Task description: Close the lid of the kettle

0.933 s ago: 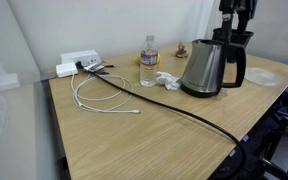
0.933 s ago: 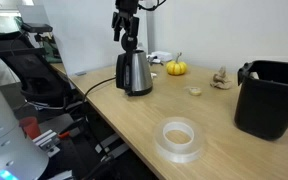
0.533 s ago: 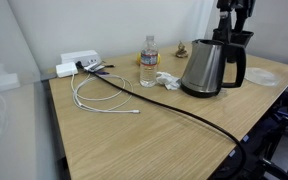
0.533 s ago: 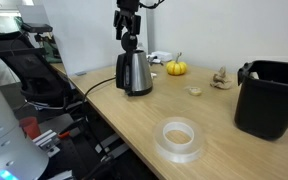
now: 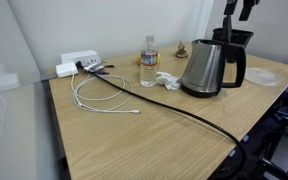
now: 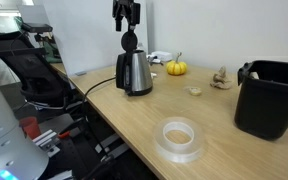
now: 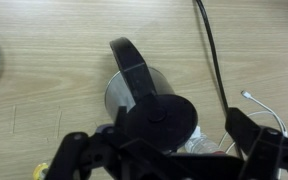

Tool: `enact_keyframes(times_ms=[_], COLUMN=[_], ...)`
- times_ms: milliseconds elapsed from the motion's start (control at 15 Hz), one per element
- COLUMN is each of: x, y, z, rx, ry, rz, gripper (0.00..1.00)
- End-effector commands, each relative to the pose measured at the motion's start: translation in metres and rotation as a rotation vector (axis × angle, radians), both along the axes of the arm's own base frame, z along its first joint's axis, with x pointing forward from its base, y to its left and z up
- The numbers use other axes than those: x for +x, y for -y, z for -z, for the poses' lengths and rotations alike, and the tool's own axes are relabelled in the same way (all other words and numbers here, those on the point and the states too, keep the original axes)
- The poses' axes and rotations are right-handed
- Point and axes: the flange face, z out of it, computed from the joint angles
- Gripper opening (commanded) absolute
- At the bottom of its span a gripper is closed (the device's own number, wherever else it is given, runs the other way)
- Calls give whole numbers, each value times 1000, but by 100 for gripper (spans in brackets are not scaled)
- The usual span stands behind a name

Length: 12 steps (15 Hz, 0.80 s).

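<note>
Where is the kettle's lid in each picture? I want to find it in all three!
In an exterior view: the lid sticks up near the top right corner.
In an exterior view: the lid sticks up near the top, left of the middle.
Wrist view: the lid is the big black circle, low in the middle.
Shared landmark: the shiny kettle beneath it.

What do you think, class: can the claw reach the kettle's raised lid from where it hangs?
Probably yes: the claw hangs right above the upright lid, with only open air between them.
</note>
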Motion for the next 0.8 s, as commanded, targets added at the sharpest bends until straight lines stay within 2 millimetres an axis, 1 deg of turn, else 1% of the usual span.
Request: enact_keyframes(times_ms=[0, 133, 200, 267, 333, 467, 533, 600, 667, 733], x=[-9, -11, -13, -14, -15, -14, -13, -12, -10, -8], y=[2, 2, 2, 3, 4, 11, 13, 15, 17, 18], z=[-8, -12, -14, -16, -18, -16, -14, -13, -10, -7], rx=[-4, 3, 5, 12, 16, 23, 26, 28, 30, 31], ry=[9, 7, 8, 11, 12, 12, 15, 21, 23, 23], rz=[-4, -15, -20, -24, -23, -23, -22, -19, -15, -10], gripper=[100, 100, 92, 74, 66, 51, 45, 37, 32, 24])
